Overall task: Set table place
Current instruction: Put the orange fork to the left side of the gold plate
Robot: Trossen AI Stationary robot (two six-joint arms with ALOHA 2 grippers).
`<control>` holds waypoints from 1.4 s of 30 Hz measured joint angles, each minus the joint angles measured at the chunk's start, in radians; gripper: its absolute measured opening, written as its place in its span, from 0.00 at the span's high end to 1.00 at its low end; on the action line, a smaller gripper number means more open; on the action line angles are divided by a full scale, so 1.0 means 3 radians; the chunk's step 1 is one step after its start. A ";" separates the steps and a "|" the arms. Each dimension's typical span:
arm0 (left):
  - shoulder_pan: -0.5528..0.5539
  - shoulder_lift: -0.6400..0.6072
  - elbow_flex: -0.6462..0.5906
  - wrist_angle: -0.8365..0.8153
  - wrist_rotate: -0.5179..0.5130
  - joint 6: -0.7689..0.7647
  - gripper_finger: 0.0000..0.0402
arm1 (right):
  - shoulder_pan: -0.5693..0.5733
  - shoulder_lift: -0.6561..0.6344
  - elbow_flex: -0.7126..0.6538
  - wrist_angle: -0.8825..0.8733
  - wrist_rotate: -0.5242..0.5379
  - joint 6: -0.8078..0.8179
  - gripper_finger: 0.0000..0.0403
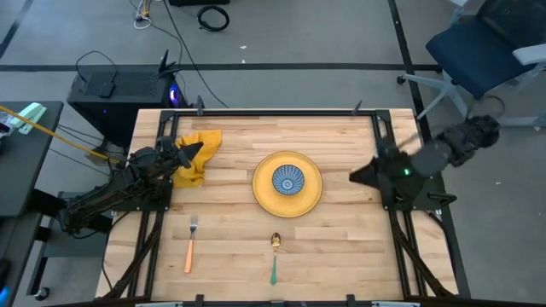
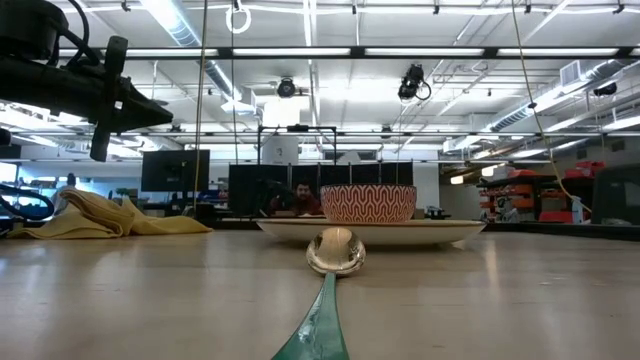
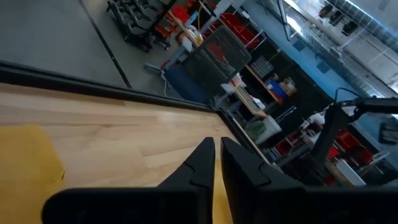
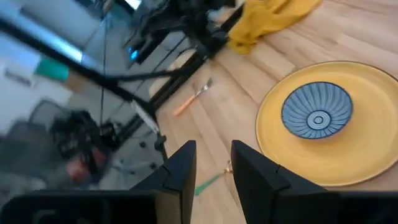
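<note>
- Overhead, we see the table (image 1: 341, 247), its light planks filling the frame between both arms.
- Centred on it sits a yellow plate (image 1: 287, 201) carrying a blue patterned bowl (image 1: 287, 180).
- At the far left corner lies a crumpled yellow cloth (image 1: 201, 145).
- Above that cloth hovers the left gripper (image 1: 189, 153), fingers nearly closed, empty.
- Opposite, right of the plate, the right gripper (image 1: 357, 176) hangs slightly parted, empty.
- Along the near edge we find an orange-handled fork (image 1: 191, 243) and a green-handled spoon (image 1: 275, 257).

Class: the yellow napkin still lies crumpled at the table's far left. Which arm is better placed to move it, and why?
Probably left: the left gripper hovers right beside the napkin, while the right gripper waits beyond the plate.
</note>
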 joint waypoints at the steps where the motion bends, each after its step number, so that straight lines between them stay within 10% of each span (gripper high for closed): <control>1: 0.0001 0.0000 0.0000 -0.0001 -0.0001 -0.0015 0.91 | 0.0147 0.0049 0.0001 -0.0049 0.0082 -0.0080 0.73; 8: 0.0000 0.0000 0.0000 0.0001 -0.0002 -0.0018 0.91 | 0.0704 0.0537 -0.0439 0.0227 0.0744 0.0230 0.73; 18: 0.0000 0.0000 0.0000 0.0009 -0.0002 -0.0103 0.93 | 0.0588 0.0030 -0.2004 0.4451 -0.0023 -0.2276 0.73; 30: -0.0001 0.0000 0.0000 0.0029 0.0151 -0.0380 0.90 | -0.0174 -0.2475 -0.2405 0.3289 -0.0480 -0.2782 0.73; 42: -0.0001 0.0000 0.0000 0.0222 0.0171 -0.0934 0.93 | -0.0174 -0.2888 -0.2420 0.2470 -0.0486 -0.3010 0.73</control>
